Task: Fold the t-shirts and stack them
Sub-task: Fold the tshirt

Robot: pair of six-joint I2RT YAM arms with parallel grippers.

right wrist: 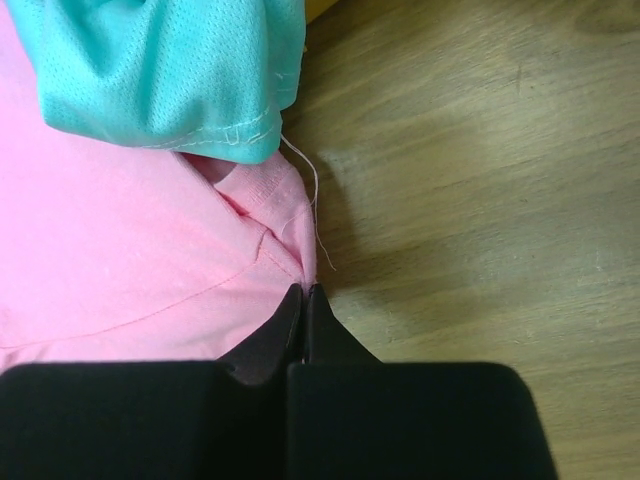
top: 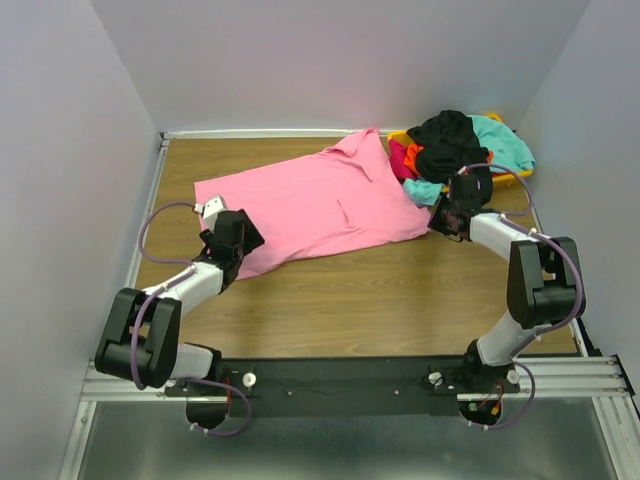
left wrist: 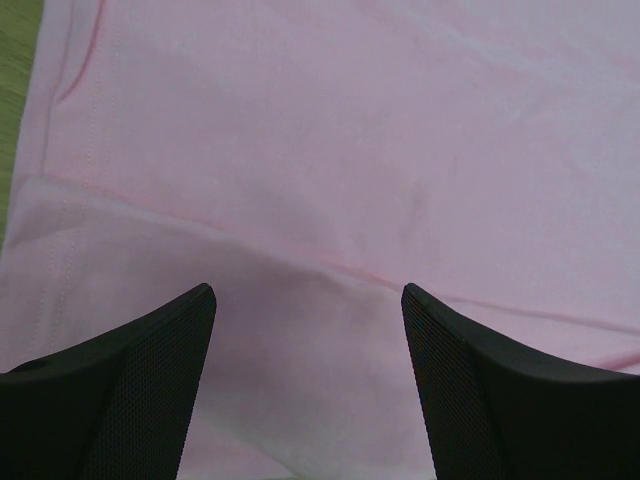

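Observation:
A large bright pink t-shirt (top: 320, 200) lies spread flat across the wooden table. My left gripper (top: 232, 235) hovers over its near-left edge. In the left wrist view that gripper (left wrist: 308, 290) is open, with only pink cloth (left wrist: 350, 130) beneath and nothing between the fingers. My right gripper (top: 447, 217) is at the shirt's right corner. The right wrist view shows this gripper (right wrist: 305, 290) shut, its tips pinching the shoulder of the pink t-shirt (right wrist: 120, 250) beside the collar. A teal t-shirt (right wrist: 150, 70) overlaps the pink one just beyond.
A heap of t-shirts sits at the back right in a yellow bin (top: 492, 118), with a black one (top: 450, 140) on top and a teal one (top: 505, 140) beside it. Bare wooden table (top: 400, 290) lies in front of the pink shirt. Walls enclose three sides.

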